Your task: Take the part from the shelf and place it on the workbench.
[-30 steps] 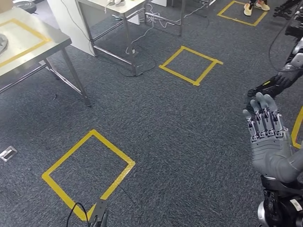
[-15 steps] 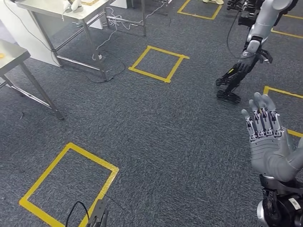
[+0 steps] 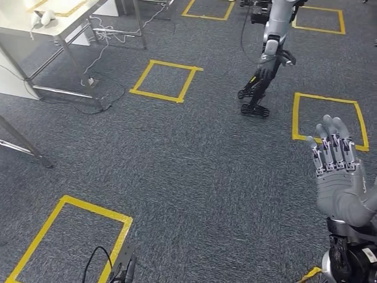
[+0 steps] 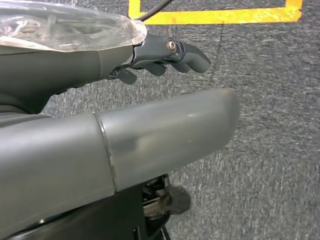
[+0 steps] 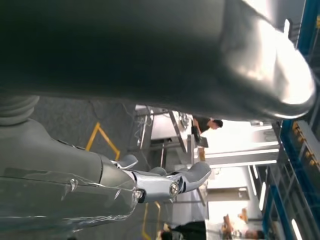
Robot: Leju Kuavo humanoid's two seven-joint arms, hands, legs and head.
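Part and shelf aren't appearing, so you can't place them yet. You're raising the right hand (image 3: pixel 339 177) empty, fingers apart; left hand (image 4: pixel 166 52) is hanging empty near floor tape. Beyond the right hand, another robot (image 3: pixel 267 53) is standing: turning risks collision.

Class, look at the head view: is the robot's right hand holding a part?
No, the grey right hand is raised with fingers extended and nothing in it.

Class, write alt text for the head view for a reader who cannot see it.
The right robot hand is raised, fingers spread and empty, over grey carpet marked with yellow tape squares. Another robot stands farther off, and a metal table sits at upper left.
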